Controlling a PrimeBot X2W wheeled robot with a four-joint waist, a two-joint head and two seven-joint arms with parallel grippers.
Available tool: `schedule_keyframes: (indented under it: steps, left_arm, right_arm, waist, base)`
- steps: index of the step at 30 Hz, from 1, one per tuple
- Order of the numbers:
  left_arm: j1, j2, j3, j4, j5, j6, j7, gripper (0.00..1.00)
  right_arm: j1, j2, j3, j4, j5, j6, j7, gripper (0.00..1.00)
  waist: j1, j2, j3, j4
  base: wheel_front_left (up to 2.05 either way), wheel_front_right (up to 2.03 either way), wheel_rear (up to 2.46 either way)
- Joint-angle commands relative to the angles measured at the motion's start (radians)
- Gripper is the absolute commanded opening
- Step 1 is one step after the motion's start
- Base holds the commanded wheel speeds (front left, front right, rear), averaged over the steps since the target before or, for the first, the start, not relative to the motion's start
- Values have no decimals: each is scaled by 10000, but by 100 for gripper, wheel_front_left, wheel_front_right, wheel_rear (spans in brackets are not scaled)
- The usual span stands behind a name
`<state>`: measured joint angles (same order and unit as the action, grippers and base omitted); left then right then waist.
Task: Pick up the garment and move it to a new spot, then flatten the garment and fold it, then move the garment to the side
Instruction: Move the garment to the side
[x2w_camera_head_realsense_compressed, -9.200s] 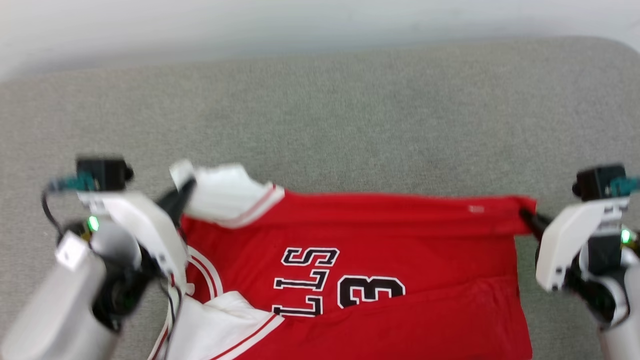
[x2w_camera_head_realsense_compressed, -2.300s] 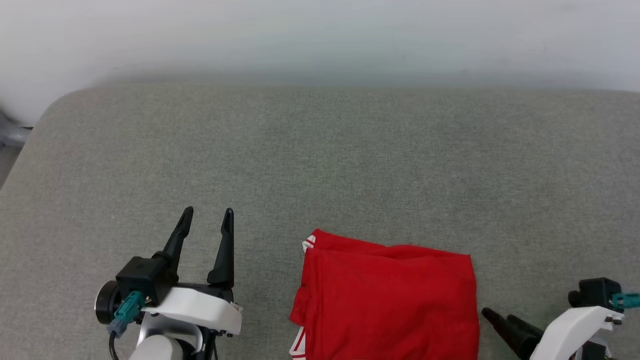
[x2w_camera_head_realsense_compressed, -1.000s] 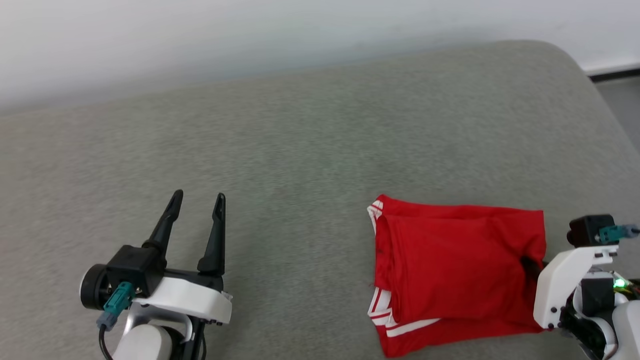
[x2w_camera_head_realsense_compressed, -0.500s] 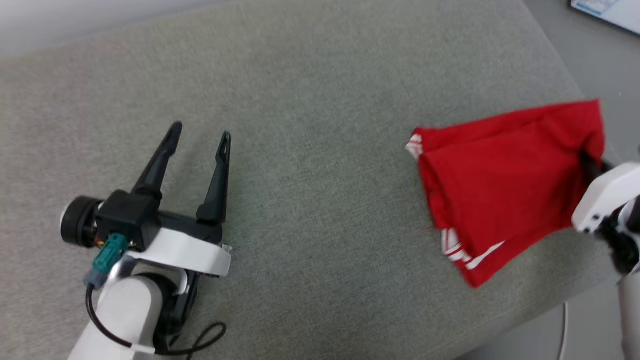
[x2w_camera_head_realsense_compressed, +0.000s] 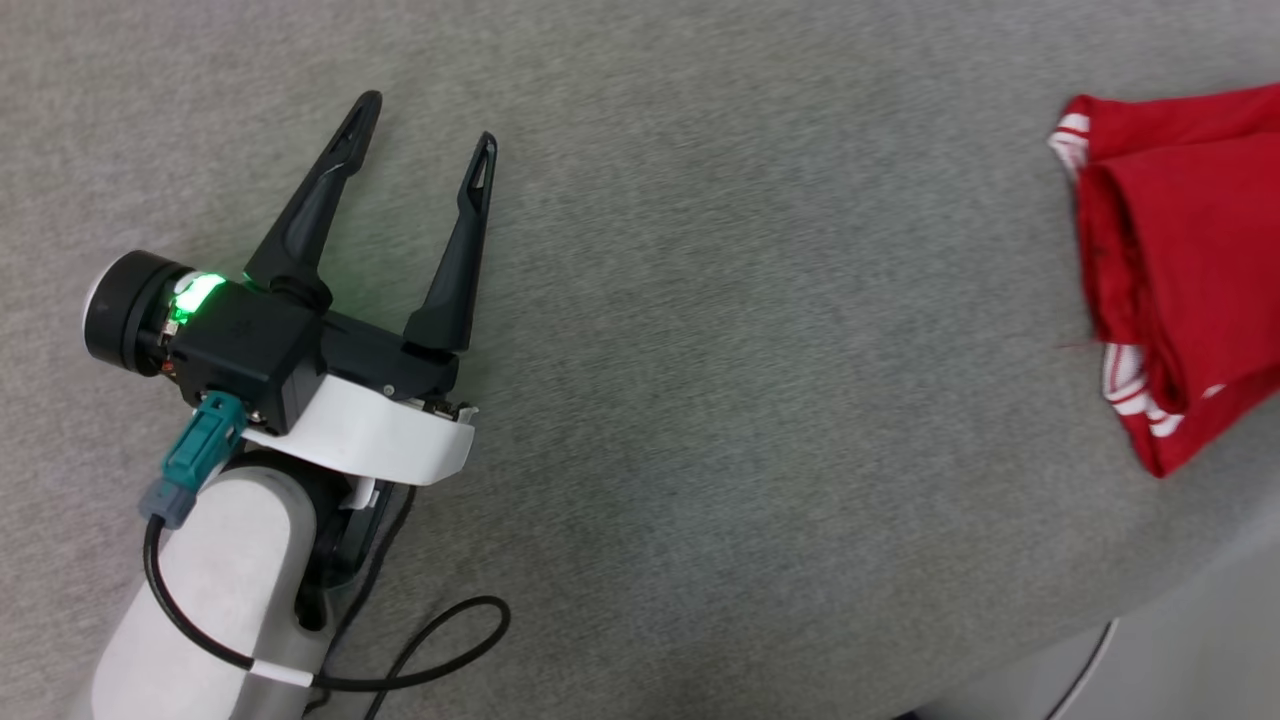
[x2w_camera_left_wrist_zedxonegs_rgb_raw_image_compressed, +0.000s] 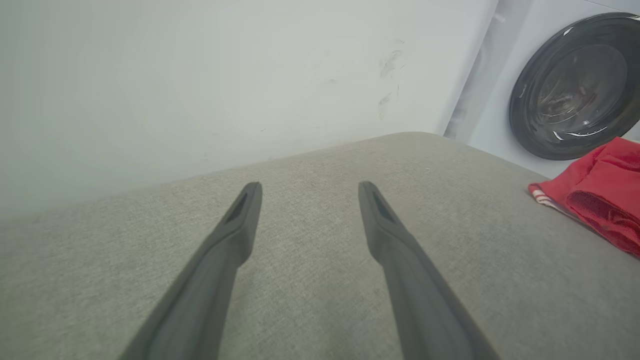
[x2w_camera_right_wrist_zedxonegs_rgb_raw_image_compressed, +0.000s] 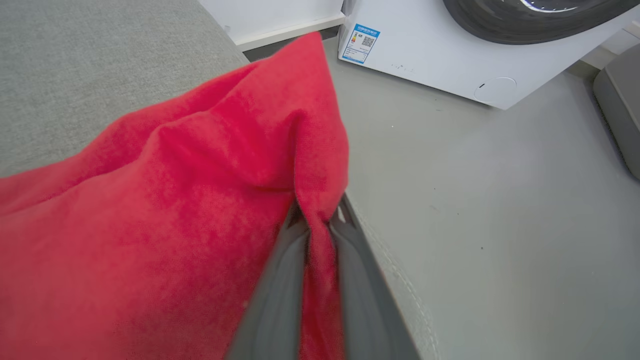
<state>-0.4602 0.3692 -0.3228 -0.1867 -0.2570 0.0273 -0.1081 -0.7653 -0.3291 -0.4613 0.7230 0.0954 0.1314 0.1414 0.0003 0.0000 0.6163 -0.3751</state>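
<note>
The right pincer (x2w_camera_right_wrist_zedxonegs_rgb_raw_image_compressed: 320, 217) is clamping a bunched fold of the garment (x2w_camera_right_wrist_zedxonegs_rgb_raw_image_compressed: 175, 200), red cloth pinched tight between its two fingers, the rest of the folded shirt spreading to its left over the edge of the grey padded tabletop (x2w_camera_right_wrist_zedxonegs_rgb_raw_image_compressed: 75, 75). The left pincer (x2w_camera_head_realsense_compressed: 428, 120) is holding its fingers spread wide, nothing between them, the garment lying well off to its right. A washing machine (x2w_camera_right_wrist_zedxonegs_rgb_raw_image_compressed: 450, 45) is standing beyond the right pincer.

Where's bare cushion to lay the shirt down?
Widest bare cushion lies between the open left gripper and the garment. More lies beyond that gripper's fingers, up to the wall. Crowded: the cushion's edge by the floor, where the right gripper pinches the garment.
</note>
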Motion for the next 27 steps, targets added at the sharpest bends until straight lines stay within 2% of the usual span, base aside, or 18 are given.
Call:
schedule_keyframes:
  steps: [1, 2, 3, 4, 5, 10, 16, 20, 27]
  left_arm:
    - [-138, 36, -35, -57, 68, -11, -4, 100]
    - [-159, 33, -52, -67, 75, -18, -20, 100]
    - [-172, 24, -71, -63, 74, -21, -46, 100]
    - [-175, 14, -76, -33, 68, -18, -75, 100]
    - [-153, 1, -89, 13, 52, -8, -100, 100]
    - [90, -99, -115, 295, -51, 73, -343, 100]
    - [582, -370, -159, 872, -289, 201, -788, 100]
    - [1029, -676, -172, 1377, -576, 302, -1064, 100]
    - [1968, -1135, -92, 2121, -955, 518, -1394, 100]
  right_arm:
    - [-205, -95, -203, 225, -216, -15, -175, 0]
    - [-246, -65, -349, 368, -338, -15, -319, 0]
    - [-279, -63, -426, 479, -531, -15, -519, 22]
    - [-317, -17, -554, 641, -607, -15, -633, 58]
    - [-369, 74, -653, 778, -629, -13, -749, 100]
    - [-269, 30, -951, 942, -1196, -15, -1776, 100]
    - [377, -41, -1114, 759, -1768, -15, -2946, 100]
    - [988, 5, -697, 496, -1751, -15, -3525, 100]
    - [2574, 509, 458, -605, -1102, -15, -3964, 100]
  waist:
    - [-3, 0, 268, 275]
    - [-3, 0, 281, 310]
    - [-3, 0, 287, 347]
    - [-3, 0, 272, 382]
    - [-3, 0, 231, 412]
    - [-3, 0, -217, 612]
    - [-3, 0, -1345, 1019]
    - [-3, 0, -2252, 1402]
    - [-3, 0, -3727, 2137]
  base:
    - [0, 0, 0]
    - [0, 0, 0]
    - [0, 0, 0]
    - [0, 0, 0]
    - [0, 0, 0]
    - [0, 0, 0]
    - [0, 0, 0]
    - [0, 0, 0]
    - [0, 0, 0]
